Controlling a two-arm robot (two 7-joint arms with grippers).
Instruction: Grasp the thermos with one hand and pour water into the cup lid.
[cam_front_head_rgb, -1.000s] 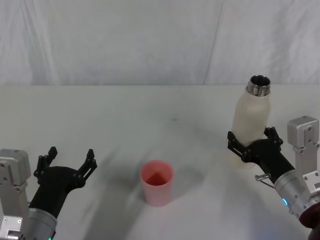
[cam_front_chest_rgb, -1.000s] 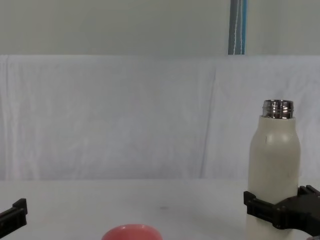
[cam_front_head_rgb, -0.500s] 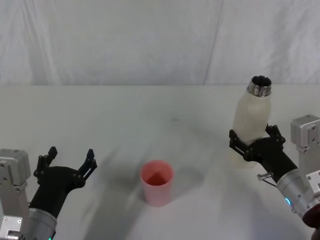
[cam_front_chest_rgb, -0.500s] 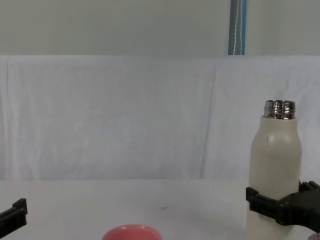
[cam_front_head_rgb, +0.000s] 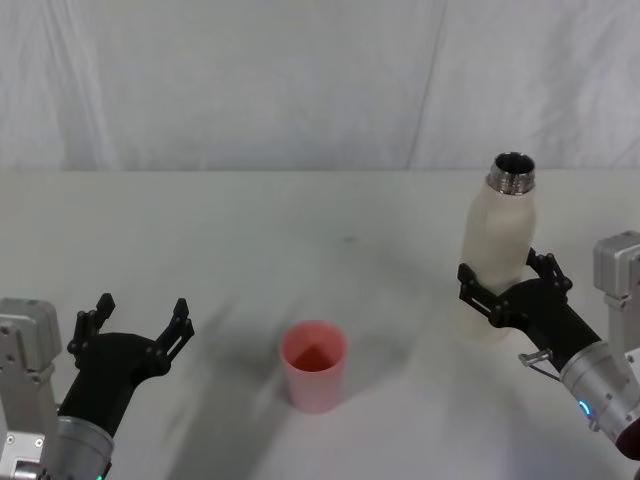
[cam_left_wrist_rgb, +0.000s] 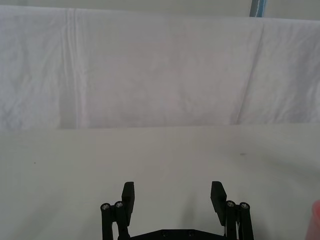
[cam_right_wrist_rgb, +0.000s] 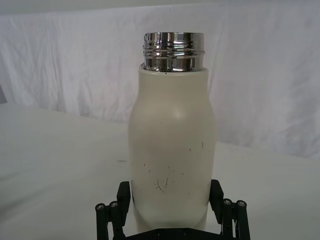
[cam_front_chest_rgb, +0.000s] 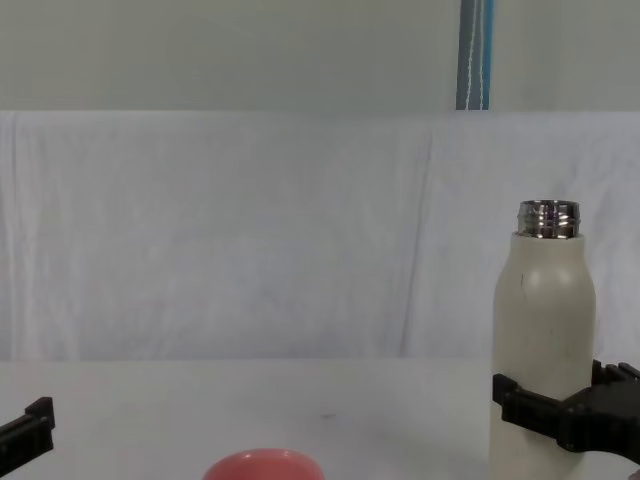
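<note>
You have one thermos (cam_front_head_rgb: 493, 258), one cup lid (cam_front_head_rgb: 315, 364) and two grippers on the white table (cam_front_head_rgb: 250, 230). Take the cup lid as your landmark: it stands upright near the table's front edge, mouth up, with bare tabletop all round it. The thermos stands upright well to its right, steel neck uncapped. Your right gripper (cam_front_head_rgb: 507, 288) has its fingers open around the thermos's lower body, one on each side. Your left gripper (cam_front_head_rgb: 137, 323) hovers well to the lid's left, fingers spread wide and holding nothing.

Upright thermos (cam_right_wrist_rgb: 171, 145) betw. R pincer (cam_right_wrist_rgb: 171, 207) fingers.
</note>
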